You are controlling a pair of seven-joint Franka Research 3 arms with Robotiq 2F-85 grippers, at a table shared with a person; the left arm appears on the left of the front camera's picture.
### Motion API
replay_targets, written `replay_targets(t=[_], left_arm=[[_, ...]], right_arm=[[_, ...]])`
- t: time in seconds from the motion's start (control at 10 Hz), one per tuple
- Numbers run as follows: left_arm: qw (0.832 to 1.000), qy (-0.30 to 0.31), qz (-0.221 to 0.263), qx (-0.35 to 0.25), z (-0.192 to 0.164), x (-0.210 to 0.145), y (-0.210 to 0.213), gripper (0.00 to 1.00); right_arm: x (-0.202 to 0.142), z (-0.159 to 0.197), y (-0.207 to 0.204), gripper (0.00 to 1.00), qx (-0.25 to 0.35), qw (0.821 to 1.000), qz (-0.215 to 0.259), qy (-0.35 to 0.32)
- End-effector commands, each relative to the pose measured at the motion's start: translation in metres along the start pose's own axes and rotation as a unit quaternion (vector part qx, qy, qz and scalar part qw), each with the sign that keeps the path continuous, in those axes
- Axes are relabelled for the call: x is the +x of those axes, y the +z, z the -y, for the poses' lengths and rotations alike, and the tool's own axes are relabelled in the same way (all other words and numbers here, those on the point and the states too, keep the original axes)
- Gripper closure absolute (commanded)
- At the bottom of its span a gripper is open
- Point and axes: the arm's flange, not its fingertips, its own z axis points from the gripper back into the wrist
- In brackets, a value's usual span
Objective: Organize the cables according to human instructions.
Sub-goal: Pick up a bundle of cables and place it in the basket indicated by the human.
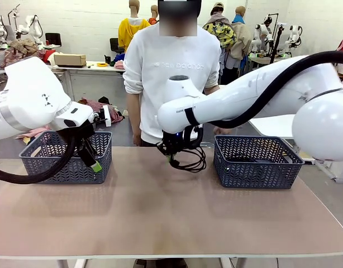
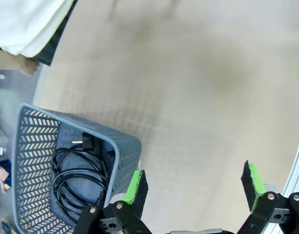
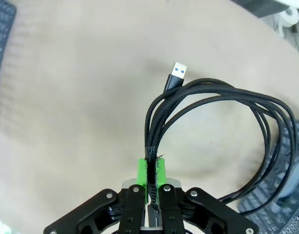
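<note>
**Carrying a gripped cable coil to its basket**

Front view. Holding a coiled cable (image 1: 189,159) at frame centre, the right gripper (image 1: 172,157) hangs just above the table (image 1: 160,223), close in front of the person (image 1: 171,72). The coil droops below the fingers and hangs clear of the tabletop. A right basket (image 1: 255,162) stands just beside it at centre right; a left basket (image 1: 68,156) sits at centre left, with the left gripper (image 1: 93,162) in front of its near wall.

Left wrist view. The left gripper (image 2: 193,187) stands fully spread at the bottom edge, holding nothing. At lower left, the left basket (image 2: 120,151) already contains at least one coiled cable (image 2: 76,180) with its plug (image 2: 84,141) uppermost.

Right wrist view. The right gripper (image 3: 152,178) is clamped tight at bottom centre, its green pads (image 3: 141,175) pinching several strands of the coil (image 3: 213,117) together. A USB plug (image 3: 175,77) juts free at upper centre, and the loops fan toward the right edge, over a basket rim (image 3: 281,161).

Doing the step well, as a judgement: lift before travelling, so the slack loops clear the basket wall rather than snag on it; keep the pinch firm, since only part of the bundle is caught; let go only once the whole coil hangs inside whichever basket the person indicates.
</note>
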Motion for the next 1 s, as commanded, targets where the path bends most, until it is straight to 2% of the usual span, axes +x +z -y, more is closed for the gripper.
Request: replay_targets(t=[0.0, 0.2, 0.4, 0.6, 0.9], left_arm=[[1.000, 0.003, -0.002, 0.001, -0.001, -0.001, 0.002, 0.00], [1.000, 0.003, -0.002, 0.001, -0.001, -0.001, 0.002, 0.00], [1.000, 0.003, -0.002, 0.001, -0.001, -0.001, 0.002, 0.00], [1.000, 0.003, -0.002, 0.001, -0.001, -0.001, 0.002, 0.00], [1.000, 0.003, -0.002, 0.001, -0.001, -0.001, 0.002, 0.00]], right_arm=[[-0.005, 0.007, 0.039, 1.00, -0.037, 0.996, 0.000, 0.077], [-0.012, 0.016, 0.082, 1.00, -0.034, 0.986, -0.015, 0.163], [-0.018, 0.046, 0.116, 1.00, -0.036, 0.971, -0.028, 0.236], [-0.033, 0.077, 0.135, 1.00, -0.026, 0.958, -0.026, 0.284], [-0.057, 0.132, 0.141, 1.00, -0.008, 0.932, 0.000, 0.363]])
